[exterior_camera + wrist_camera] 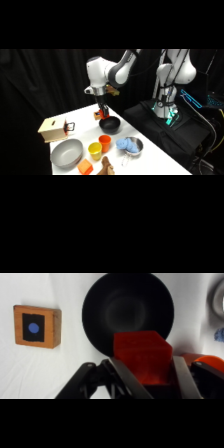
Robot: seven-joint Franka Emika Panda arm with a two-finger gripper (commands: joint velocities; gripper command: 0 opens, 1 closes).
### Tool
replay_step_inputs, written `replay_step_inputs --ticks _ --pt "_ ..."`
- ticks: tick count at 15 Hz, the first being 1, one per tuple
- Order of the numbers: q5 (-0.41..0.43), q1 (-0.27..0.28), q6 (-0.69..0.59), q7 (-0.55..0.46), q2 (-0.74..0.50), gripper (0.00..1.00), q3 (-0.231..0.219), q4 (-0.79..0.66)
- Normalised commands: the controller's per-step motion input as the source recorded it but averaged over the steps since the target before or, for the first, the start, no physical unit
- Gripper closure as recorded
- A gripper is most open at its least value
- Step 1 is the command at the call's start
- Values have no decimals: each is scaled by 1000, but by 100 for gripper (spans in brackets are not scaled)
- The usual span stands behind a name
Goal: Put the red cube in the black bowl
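Red-orange, plain-faced, the red cube [142, 355] sits clamped between my gripper [146, 374] fingers, one finger either side. I read it as hanging over the near rim of the black bowl [125, 306], glossy and dark inside, cube not yet in.

You've got a white table [150, 157] w/ black cloth behind. Red cube [142, 355]: plain red-orange faces, seen against the glossy black bowl [100, 309], dark inside too. Wood tile [37, 326]: tan-brown rim, black square, blue dot in the middle. Gripper [145, 374] linkage is black. Near the front edge: grey bowl [66, 153], yellow cup [95, 150], orange cup [105, 143], paler orange block [85, 167], metal pot [131, 146] w/ blue contents.
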Motion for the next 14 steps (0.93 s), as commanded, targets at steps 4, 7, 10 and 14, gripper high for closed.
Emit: replay_step_inputs --ticks 4,7,10,14 --pt "26 -42 285 -11 -90 75 -33 -230" --pt "98 -34 328 -53 3 75 13 -135" --pt "129 -47 305 -71 75 75 30 -81" --pt "118 -61 270 -73 104 75 40 -40"
